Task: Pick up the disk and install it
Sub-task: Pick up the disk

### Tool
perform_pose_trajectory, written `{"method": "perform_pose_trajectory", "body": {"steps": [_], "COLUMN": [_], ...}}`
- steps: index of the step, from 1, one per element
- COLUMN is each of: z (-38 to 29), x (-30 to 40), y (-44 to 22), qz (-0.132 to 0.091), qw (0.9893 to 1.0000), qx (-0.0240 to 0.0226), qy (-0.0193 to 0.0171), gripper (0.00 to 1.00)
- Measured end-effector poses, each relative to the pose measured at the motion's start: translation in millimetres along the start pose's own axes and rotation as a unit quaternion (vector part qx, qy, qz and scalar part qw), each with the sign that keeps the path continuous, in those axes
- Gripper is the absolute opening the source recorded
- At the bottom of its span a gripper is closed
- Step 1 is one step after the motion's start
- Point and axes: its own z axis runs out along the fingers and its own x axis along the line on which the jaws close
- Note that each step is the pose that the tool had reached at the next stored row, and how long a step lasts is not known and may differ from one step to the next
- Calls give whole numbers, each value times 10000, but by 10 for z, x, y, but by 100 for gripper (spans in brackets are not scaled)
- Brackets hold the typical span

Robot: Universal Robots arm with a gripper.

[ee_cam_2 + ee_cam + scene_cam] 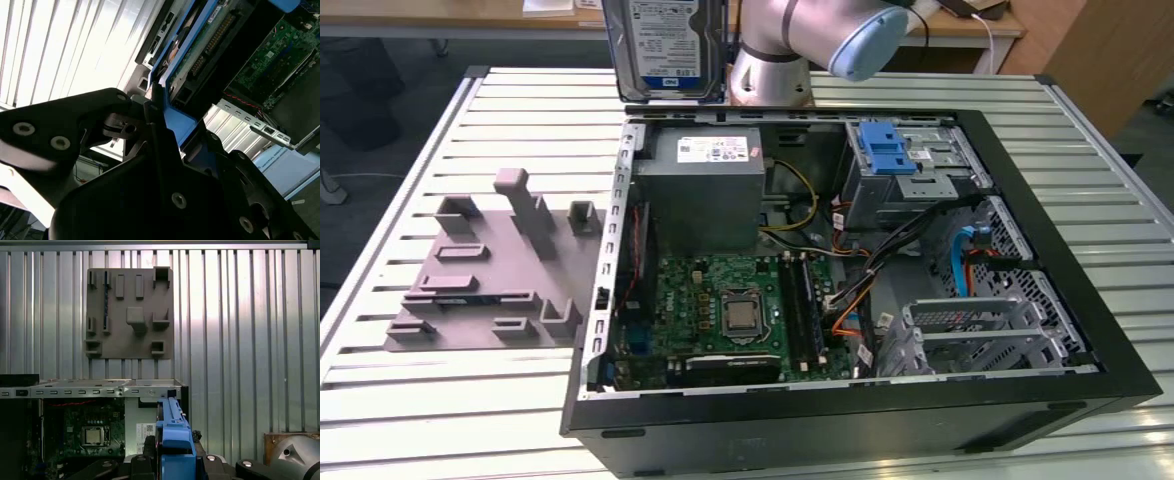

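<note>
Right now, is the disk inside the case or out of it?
Out: the gripper holds the disk upright in the air, outside the open case.

1. The arm is silver-grey with a blue-capped joint, seen at the top of the exterior view.
2. The gripper is black-bodied and appears in both wrist views.
3. Its jaws are closed on the blue-framed edge of the disk, which is held upright.
4. A grey wrist housing sits near the gripper.
</note>
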Motion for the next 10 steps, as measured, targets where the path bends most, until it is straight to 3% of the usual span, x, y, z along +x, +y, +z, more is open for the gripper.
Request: {"method": "perform_pose_trajectory", "body": {"steps": [1, 10], "z": [1, 1], "x": [1, 1], "y": [27, 48], "qz": [0, 0], "qw": [10000, 10000], "qx": [0, 0], "qy": [0, 0], "gripper": [36, 36]}}
